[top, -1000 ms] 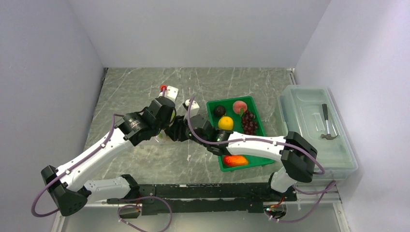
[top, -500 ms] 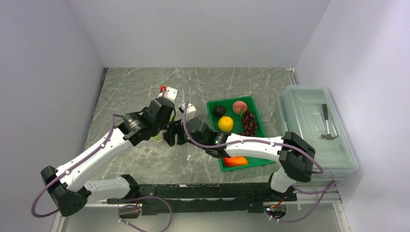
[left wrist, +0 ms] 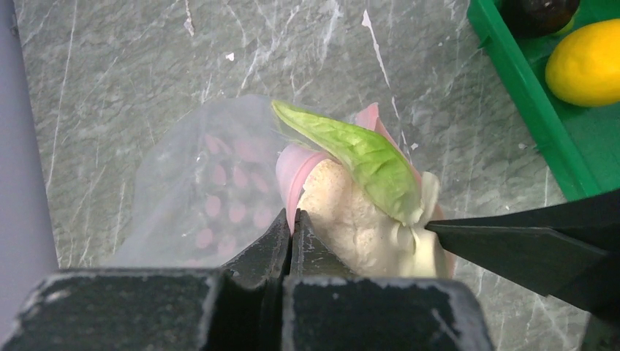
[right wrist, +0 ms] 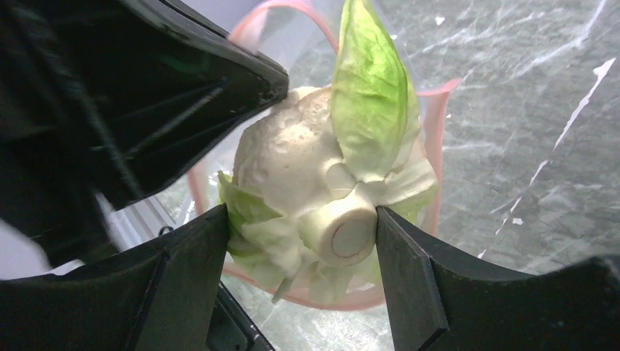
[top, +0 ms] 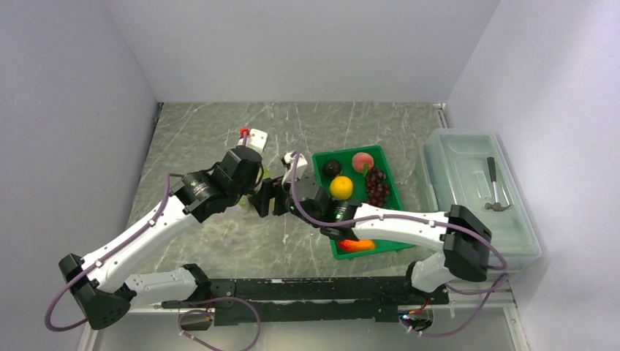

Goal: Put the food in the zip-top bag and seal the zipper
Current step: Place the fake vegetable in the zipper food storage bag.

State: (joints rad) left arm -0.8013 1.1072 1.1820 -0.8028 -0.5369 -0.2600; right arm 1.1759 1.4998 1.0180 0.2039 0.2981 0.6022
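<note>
Cauliflower (right wrist: 307, 168), a creamy white toy head with green leaves, sits in the mouth of the clear crinkly zip-top bag (left wrist: 183, 168); left gripper (left wrist: 290, 216) clamps the pale pink zipper strip (left wrist: 291, 167); right gripper (right wrist: 301, 219) jaws flank the cauliflower, spread wide, grip unclear

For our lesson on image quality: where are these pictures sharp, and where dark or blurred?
Left wrist view: cauliflower sharp, left end effector a soft dark mass. Right wrist view: cauliflower crisp, black fingers featureless. Top external view: evenly lit, soft shadows.
</note>
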